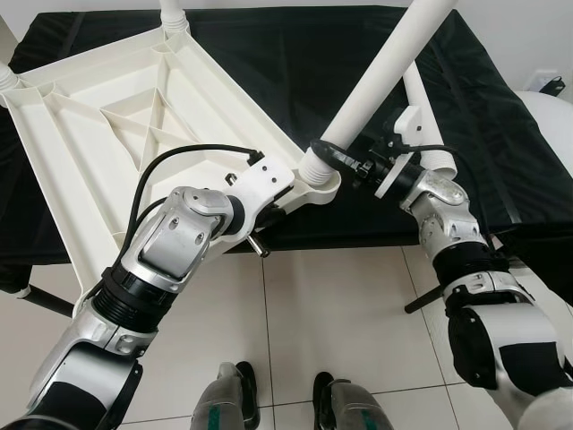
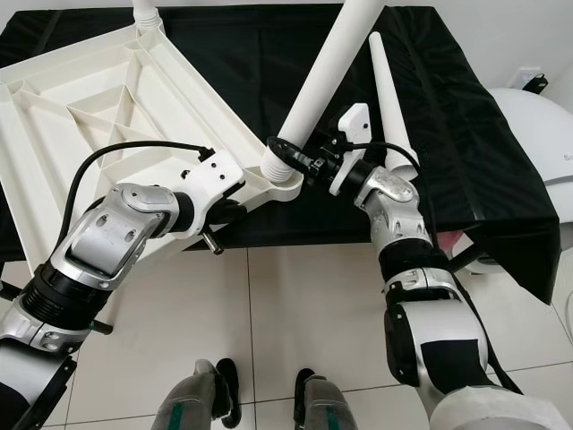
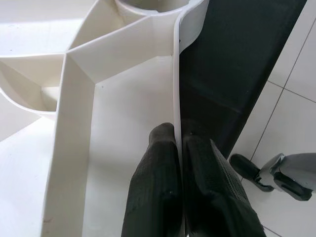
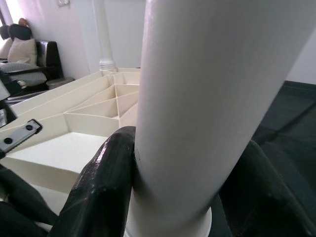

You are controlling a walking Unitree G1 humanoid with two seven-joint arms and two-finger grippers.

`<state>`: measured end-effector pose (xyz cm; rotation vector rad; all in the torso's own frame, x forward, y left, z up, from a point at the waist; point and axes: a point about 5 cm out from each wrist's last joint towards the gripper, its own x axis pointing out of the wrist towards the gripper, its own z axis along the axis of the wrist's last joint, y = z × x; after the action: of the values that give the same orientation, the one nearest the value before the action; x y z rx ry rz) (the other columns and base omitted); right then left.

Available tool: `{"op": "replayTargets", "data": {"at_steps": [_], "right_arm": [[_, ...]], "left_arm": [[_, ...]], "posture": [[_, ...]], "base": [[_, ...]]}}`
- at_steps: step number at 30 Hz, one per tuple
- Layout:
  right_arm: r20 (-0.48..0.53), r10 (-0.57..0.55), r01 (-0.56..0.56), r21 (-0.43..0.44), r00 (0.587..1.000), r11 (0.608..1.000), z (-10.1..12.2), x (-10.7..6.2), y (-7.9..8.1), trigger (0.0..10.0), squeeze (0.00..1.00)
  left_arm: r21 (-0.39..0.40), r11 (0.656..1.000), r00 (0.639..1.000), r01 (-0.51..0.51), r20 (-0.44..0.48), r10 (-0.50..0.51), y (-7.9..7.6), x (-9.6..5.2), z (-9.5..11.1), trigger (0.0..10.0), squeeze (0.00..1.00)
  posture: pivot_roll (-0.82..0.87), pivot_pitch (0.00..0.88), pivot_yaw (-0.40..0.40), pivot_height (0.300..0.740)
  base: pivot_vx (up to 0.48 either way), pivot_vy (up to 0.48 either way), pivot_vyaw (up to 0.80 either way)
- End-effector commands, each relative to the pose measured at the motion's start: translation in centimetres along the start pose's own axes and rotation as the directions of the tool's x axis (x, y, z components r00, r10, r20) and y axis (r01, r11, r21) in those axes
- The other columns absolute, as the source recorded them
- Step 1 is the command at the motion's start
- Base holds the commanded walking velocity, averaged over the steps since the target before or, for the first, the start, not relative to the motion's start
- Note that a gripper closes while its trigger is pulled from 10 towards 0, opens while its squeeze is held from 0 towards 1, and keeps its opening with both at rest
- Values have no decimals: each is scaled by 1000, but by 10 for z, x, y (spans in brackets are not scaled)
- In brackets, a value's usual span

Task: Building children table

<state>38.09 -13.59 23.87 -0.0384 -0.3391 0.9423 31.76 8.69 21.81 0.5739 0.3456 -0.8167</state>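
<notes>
A lived-in home room
Glossy white floor tiles [image 1: 340, 313], dark leather sofa [image 4: 47, 57] with pale cushions [image 4: 19, 49] by a white wall

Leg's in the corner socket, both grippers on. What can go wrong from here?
1. The table leg leans in the corner socket, so it may not be fully seated; pushing could jam it.
2. The left gripper pinches only the thin rim of the tabletop, which overhangs the black-covered surface; it could slip or tip.
3. The loose spare leg lies beside the right gripper and could get knocked off.
</notes>
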Motion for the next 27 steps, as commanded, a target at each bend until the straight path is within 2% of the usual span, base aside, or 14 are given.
{"op": "replayTargets", "data": {"at_steps": [1, 12, 13, 14, 15, 16, 24, 25, 27], "right_arm": [[-8, 1, -1, 3, 1000, 1000, 2, 1, -2, 10000, 0], [-10, 18, -19, -11, 1000, 1000, 6, 2, -2, 10000, 0], [-11, 20, -20, -9, 1000, 1000, 6, 2, -2, 10000, 0], [-13, 22, -22, -6, 1000, 1000, 6, 2, -2, 10000, 0], [-13, 22, -22, -6, 1000, 1000, 6, 2, -2, 10000, 0], [-14, 23, -23, -6, 1000, 1000, 5, 2, -2, 10000, 0], [-16, 20, -20, -12, 1000, 1000, 6, 1, -2, 10000, 0], [-17, 25, -25, -14, 1000, 1000, 6, 0, -2, 10000, 0], [-19, 28, -29, -16, 999, 999, 6, 0, -3, 10000, 0]], "left_arm": [[43, 993, 993, -111, 55, 108, 9, -9, 12, 10000, 0], [59, 991, 991, -118, 75, 114, 9, -10, 13, 10000, 0], [60, 991, 991, -116, 78, 111, 9, -11, 13, 10000, 541], [54, 992, 991, -114, 81, 109, 8, -11, 13, 10000, 839], [54, 992, 991, -114, 81, 109, 8, -11, 13, 10000, 839], [42, 993, 990, -114, 85, 110, 9, -11, 14, 10000, 1000], [62, 990, 989, -127, 80, 121, 11, -12, 15, 10000, 992], [71, 989, 989, -127, 84, 121, 12, -12, 16, 10000, 0], [78, 988, 988, -132, 91, 125, 13, -13, 17, 10000, 0]], "posture": [[-19, 182, -13, 740], [-20, 186, -18, 740], [-20, 187, -18, 740], [-21, 188, -17, 740], [-21, 188, -17, 740], [-21, 190, -16, 740], [-20, 192, -15, 740], [-22, 191, -15, 740], [-22, 191, -15, 740]], "base": [[0, 0, 0], [0, 0, 0], [0, 0, 0], [0, 0, 0], [0, 0, 0], [0, 0, 0], [0, 0, 0], [0, 0, 0], [0, 0, 0]]}}
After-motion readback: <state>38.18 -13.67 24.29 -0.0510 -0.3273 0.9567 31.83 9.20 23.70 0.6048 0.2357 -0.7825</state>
